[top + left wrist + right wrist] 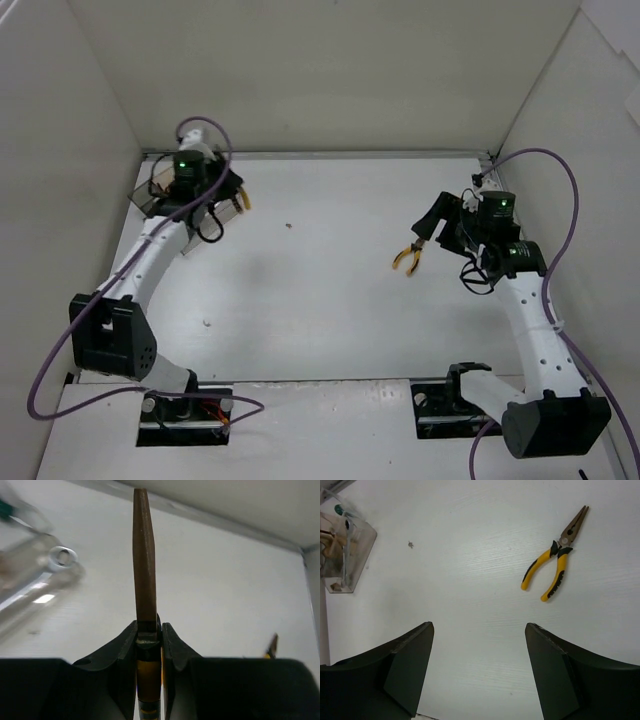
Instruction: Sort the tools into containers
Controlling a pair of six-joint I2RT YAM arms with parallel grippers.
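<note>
My left gripper [149, 627] is shut on a pair of pliers with a long brown nose [144, 560] and yellow-orange handles, held upright between the jaws. In the top view this gripper [228, 195] hovers beside the clear and brown-tinted containers [150, 196] at the far left. A silver wrench end [63, 556] shows blurred in the containers [25, 587]. Another pair of yellow-handled pliers [555, 565] lies flat on the table. My right gripper [479, 627] is open and empty, above the table short of the pliers [407, 260]; in the top view it [432, 228] is at the right.
White walls close in the table on the left, back and right. A small dark speck [288, 225] lies mid-table. Purple cables loop off both arms. The containers also show far off in the right wrist view [345, 550].
</note>
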